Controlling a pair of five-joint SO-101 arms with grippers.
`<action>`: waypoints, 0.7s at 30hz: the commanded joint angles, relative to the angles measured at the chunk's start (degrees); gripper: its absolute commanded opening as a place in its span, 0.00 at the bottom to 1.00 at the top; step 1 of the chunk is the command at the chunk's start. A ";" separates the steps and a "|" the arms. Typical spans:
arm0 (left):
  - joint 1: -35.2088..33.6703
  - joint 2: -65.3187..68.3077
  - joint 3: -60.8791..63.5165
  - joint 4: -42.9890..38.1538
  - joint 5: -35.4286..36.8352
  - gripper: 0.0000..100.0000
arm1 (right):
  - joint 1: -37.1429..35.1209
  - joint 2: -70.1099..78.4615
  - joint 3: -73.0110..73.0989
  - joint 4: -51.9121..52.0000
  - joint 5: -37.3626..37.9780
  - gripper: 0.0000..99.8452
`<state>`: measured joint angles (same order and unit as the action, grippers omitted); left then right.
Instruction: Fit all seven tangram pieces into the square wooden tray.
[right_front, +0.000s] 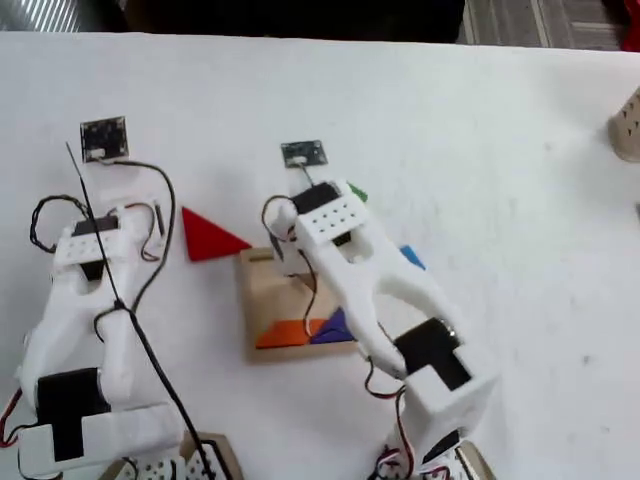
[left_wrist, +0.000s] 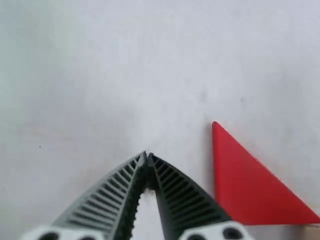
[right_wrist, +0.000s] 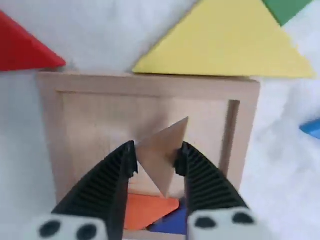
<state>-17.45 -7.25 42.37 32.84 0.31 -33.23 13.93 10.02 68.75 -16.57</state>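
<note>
My right gripper (right_wrist: 155, 157) is shut on a plain wood-coloured triangle (right_wrist: 161, 147), held tilted over the square wooden tray (right_wrist: 150, 84). An orange piece (right_wrist: 145, 210) and a blue-purple piece (right_wrist: 167, 226) lie in the tray's near end, the same orange piece (right_front: 288, 333) and purple piece (right_front: 333, 326) in the high view. Beyond the tray's far rim lie a big yellow triangle (right_wrist: 225, 45), a green piece (right_wrist: 285, 7) and a red triangle (right_wrist: 22, 50); a blue piece (right_wrist: 312, 127) lies off to the side. My left gripper (left_wrist: 146, 159) is shut over bare table beside the red triangle (left_wrist: 250, 190).
The table is white. The right arm (right_front: 370, 280) hangs over the tray (right_front: 262, 300) and covers much of it. The left arm (right_front: 85, 300) stands at the left with loose black cables. A perforated wooden object (right_front: 627, 125) sits at the far right edge.
</note>
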 joint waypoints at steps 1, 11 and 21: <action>-0.13 -2.51 -0.53 -1.32 -0.35 0.02 | -0.31 0.66 -0.62 -1.01 5.01 0.10; -0.13 -2.51 -0.44 -1.23 -0.35 0.02 | -2.15 1.01 -8.35 9.98 13.63 0.20; 3.12 -2.95 1.23 -1.67 -0.44 0.02 | 4.18 -17.27 -11.43 22.64 27.69 0.08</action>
<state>-16.92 -7.25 42.73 32.84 0.40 -33.05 7.34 1.23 87.30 7.25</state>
